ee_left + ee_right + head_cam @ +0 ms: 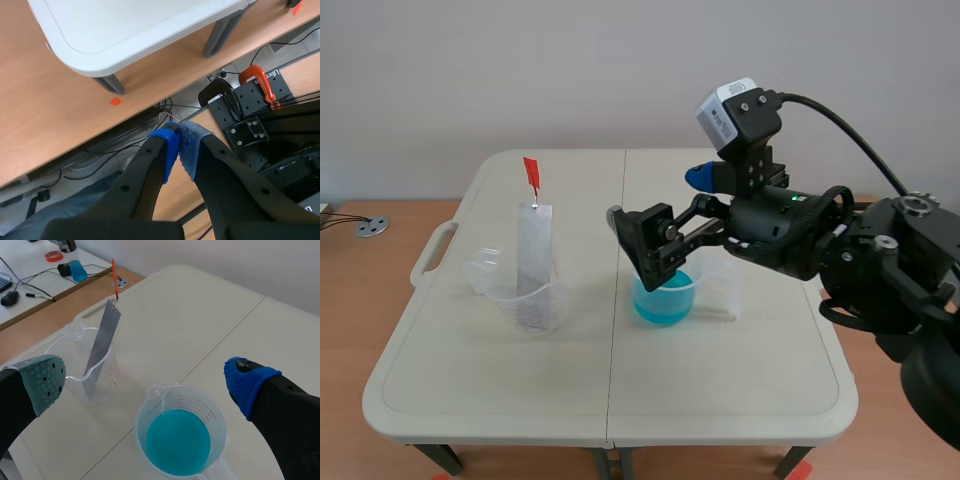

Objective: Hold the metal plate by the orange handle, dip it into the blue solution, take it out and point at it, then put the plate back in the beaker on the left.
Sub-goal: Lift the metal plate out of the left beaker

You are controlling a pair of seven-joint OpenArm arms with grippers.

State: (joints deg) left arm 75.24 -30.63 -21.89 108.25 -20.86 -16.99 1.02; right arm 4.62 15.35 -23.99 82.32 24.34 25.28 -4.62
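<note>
The thin metal plate looks light and stiff; pinch its tiny orange handle, upper left. The right pincer is released, holding nothing.

Dull metal plate, clear glossy plastic beaker

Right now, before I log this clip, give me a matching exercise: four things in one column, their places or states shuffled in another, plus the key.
1. metal plate
2. beaker of blue solution
3. right gripper
4. left gripper

A. shut, off the table, floor beneath
B. open, over the table
C. leaning in the clear beaker
D. standing right of the table's centre seam

Pairs: 1-C, 2-D, 3-B, 4-A
</note>
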